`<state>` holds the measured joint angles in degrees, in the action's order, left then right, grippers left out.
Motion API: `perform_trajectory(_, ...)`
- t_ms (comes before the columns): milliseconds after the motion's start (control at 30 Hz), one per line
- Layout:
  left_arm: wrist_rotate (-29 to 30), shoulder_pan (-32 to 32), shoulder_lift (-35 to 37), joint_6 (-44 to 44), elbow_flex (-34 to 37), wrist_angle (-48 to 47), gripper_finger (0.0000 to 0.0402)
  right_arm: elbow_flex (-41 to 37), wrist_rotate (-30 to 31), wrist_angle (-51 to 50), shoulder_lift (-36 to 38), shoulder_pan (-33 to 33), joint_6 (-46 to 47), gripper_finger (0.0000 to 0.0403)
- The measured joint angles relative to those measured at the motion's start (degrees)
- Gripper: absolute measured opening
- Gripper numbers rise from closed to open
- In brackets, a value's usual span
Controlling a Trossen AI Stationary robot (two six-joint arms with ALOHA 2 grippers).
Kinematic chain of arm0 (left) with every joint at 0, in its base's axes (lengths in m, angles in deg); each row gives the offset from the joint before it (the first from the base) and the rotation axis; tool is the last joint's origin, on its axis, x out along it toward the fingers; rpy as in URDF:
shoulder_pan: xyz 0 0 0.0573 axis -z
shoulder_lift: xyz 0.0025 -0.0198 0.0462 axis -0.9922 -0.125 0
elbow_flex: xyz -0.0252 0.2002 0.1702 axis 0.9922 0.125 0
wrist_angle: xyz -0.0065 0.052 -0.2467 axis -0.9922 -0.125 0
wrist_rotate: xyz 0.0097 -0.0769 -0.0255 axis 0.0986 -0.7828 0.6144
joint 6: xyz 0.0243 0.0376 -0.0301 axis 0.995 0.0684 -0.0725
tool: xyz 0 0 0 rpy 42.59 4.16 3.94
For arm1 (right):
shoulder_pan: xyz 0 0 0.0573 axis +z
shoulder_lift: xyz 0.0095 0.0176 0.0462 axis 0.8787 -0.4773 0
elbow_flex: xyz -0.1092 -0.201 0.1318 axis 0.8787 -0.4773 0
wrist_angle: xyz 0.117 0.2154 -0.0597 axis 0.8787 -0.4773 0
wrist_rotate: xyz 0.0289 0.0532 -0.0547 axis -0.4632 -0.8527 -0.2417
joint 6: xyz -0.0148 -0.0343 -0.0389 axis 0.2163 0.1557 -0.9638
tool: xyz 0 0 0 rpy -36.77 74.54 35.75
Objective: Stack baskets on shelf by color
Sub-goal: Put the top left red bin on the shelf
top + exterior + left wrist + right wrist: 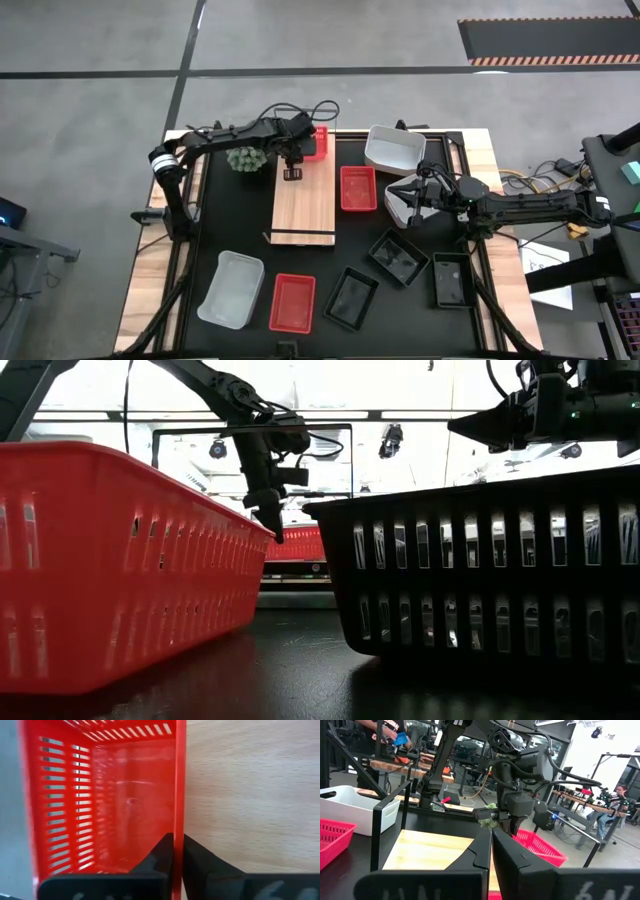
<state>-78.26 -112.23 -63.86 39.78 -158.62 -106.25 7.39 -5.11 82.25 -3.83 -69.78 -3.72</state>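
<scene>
Across the black table (230, 215), the left claw (292, 172) pinches, it seems, the wall of a red basket (315, 143) at the shelf's (305, 205) far end, while the right claw (400, 196) waits shut near the white basket (393, 148).

Red slotted basket (105, 795); pale wood shelf (250, 790)

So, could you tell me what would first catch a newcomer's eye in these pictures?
Probably the left gripper, pinching the rim of a red basket at the far end of the wooden shelf. Next, the baskets scattered over the black table: a white one at the near left, and the right gripper at another white one.
</scene>
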Motion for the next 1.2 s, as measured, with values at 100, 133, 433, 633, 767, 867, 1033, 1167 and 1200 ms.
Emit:
perform_trajectory(100,-0.2,0.0,0.0,0.0,0.0,0.1,0.0048,0.0,0.0,0.0,0.0,0.0,0.0,0.0009)
perform_trajectory(133,-0.2,0.0,0.0,0.0,0.0,0.1,0.0060,0.0,0.0,0.0,0.0,0.0,0.0,0.0009)
perform_trajectory(433,-0.2,0.9,3.1,-0.6,-0.6,-3.0,0.0131,0.0,0.0,0.0,0.0,0.0,0.0,0.0009)
perform_trajectory(633,-0.7,3.7,11.0,-8.4,-0.2,-5.2,0.0134,0.0,0.0,0.0,0.0,0.0,0.1,0.0009)
perform_trajectory(767,-0.3,7.3,18.5,-10.4,4.9,-3.5,0.0133,0.0,0.0,-0.2,0.0,0.0,0.7,0.0009)
perform_trajectory(867,5.0,8.4,24.4,-10.0,11.0,-1.3,0.0122,0.0,0.0,-0.3,0.0,0.0,1.1,0.0009)
perform_trajectory(1033,9.1,5.8,31.6,-12.1,23.4,7.6,0.0073,0.0,0.0,-0.2,0.0,0.0,1.0,0.0009)
perform_trajectory(1167,9.1,3.3,32.6,-11.8,30.5,19.5,0.0021,0.0,0.0,-0.2,0.0,0.0,0.7,0.0009)
perform_trajectory(1200,9.1,2.6,32.2,-11.7,31.4,21.3,0.0011,0.0,0.0,-0.2,0.0,0.0,0.6,0.0009)
